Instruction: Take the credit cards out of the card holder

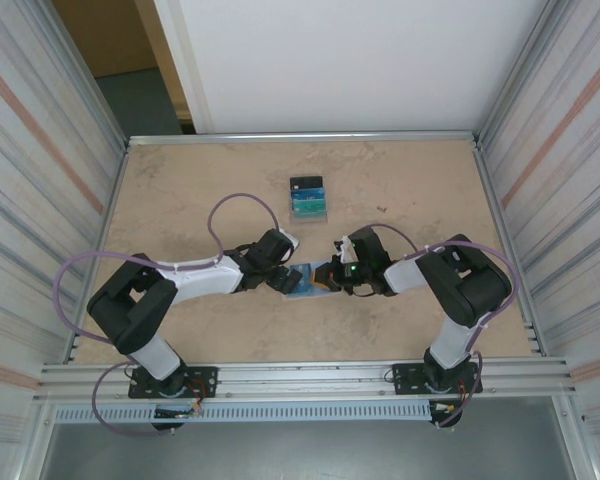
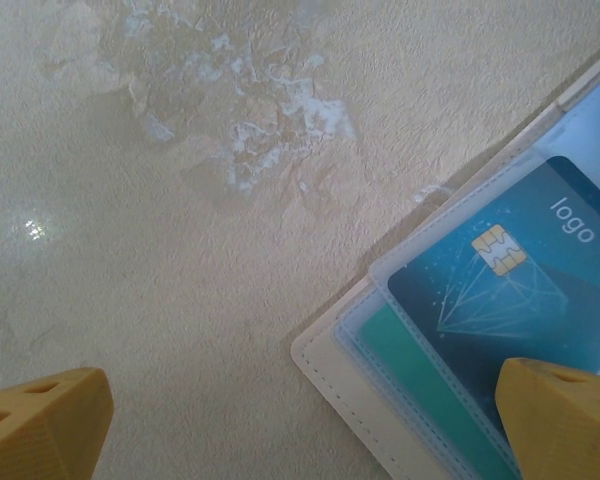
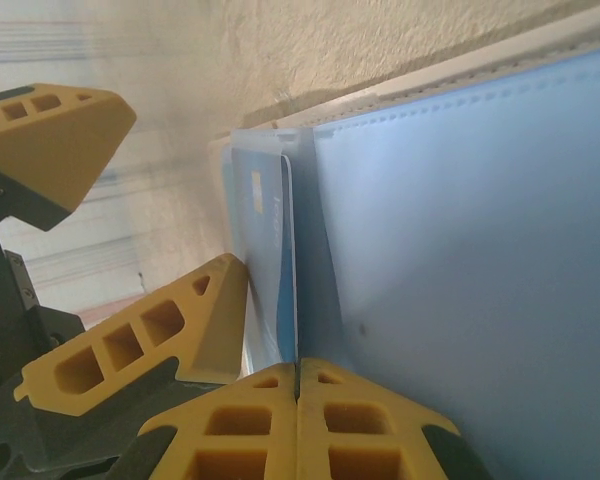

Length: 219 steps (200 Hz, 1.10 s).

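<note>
While keeping the right gripper [image 3: 298, 385] clenched, seemingly nipping a thin leaf of the holder [image 3: 460, 250] to pin it open, work with the left gripper [image 2: 300, 400], released and spread wide over the holder's corner. Bring one finger [image 2: 560, 420] down by the blue card [image 2: 500, 290] in its clear pocket and close on the card's free edge alone, not on the sleeve or the teal card [image 2: 420, 385] beneath. Cannot tell which side of the pocket opens, so check before pulling. Draw flat and slow along the pocket; likely to drag the whole holder across the table [image 1: 180, 200] otherwise.

Seen from the left wrist: chip, diamond print and the word "logo" on the card, plus the layered pockets and stitched rim. Seen from the right wrist: the same card edge-on, close beside a left finger, and the shut pads meeting on the leaf. Added from above: the layout, with the holder lying between both grippers near the table's middle and, farther back and well apart, a small pile [image 1: 308, 198] of black, blue and teal pieces.
</note>
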Motion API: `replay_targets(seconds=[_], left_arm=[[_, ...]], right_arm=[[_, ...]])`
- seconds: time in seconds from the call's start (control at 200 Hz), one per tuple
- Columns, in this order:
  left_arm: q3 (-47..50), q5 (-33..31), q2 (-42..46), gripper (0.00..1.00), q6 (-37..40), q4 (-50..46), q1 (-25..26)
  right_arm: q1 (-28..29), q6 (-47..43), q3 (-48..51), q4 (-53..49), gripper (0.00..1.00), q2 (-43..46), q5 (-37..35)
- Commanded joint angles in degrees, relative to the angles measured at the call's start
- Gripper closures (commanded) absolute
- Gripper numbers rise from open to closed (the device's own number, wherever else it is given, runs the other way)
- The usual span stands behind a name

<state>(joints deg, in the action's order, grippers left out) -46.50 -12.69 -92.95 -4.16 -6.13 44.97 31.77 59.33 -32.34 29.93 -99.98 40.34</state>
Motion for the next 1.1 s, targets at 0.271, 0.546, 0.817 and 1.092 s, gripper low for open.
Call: replay_targets(seconds=[0.271,0.546,0.817,1.092], left_arm=[[0.4,-2.5,-1.4,0.01,1.6,-3.6,-0.7],[0.6,-2.8,-0.9,0.01,1.6,-4.1,-0.7],[0.5,-2.9,-0.9,0.01,1.8,-4.2,-0.8],[0.3,-2.7,-1.4,0.01,1.6,-4.0,-0.7]], right_arm=[[0.0,-0.7,0.8,0.0,0.98,0.7,-0.5],[-1.2,-1.6,1.6,-1.3,1.00,1.1,-0.7],[-1.4,-2.6,1.6,-2.8,0.99,1.6,-0.9],[-0.1,-0.8,0.8,1.7,0.94,0.7,-0.4]])
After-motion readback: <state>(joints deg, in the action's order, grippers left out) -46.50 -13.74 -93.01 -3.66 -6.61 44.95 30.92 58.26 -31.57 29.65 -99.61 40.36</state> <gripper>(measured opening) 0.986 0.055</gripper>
